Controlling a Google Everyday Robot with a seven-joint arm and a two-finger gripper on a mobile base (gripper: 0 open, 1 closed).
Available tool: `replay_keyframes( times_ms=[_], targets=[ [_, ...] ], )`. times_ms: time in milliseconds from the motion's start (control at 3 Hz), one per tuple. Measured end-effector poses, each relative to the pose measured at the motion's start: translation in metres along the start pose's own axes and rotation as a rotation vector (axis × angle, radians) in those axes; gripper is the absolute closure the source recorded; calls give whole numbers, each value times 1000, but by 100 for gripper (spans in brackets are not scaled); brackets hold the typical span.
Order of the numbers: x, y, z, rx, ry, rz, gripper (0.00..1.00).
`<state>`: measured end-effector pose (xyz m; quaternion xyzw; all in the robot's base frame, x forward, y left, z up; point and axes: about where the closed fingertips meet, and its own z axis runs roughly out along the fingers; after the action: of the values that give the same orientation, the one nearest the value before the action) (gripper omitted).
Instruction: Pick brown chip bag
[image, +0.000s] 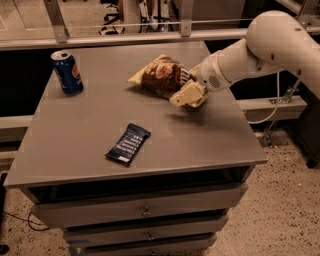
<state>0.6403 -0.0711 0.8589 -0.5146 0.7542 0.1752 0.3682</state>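
Note:
The brown chip bag (159, 76) lies on the grey cabinet top (100, 125), toward the back and right of centre. It is wrinkly, dark brown in the middle with pale yellow ends. My gripper (186, 95) comes in from the right on the white arm (260, 47) and sits right at the bag's right end, low over the surface. The gripper covers the bag's right end, and whether it touches the bag does not show.
A blue soda can (67, 72) stands upright at the back left. A small flat dark-blue bar wrapper (128, 144) lies near the front centre. Drawers (145, 210) are below the top. A rail (125, 37) runs behind the cabinet.

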Motion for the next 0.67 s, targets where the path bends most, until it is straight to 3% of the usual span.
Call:
replay_keyframes(
  times_ms=[667],
  targets=[
    [-16,17,-14,-23,-54,-34,88]
  ],
)
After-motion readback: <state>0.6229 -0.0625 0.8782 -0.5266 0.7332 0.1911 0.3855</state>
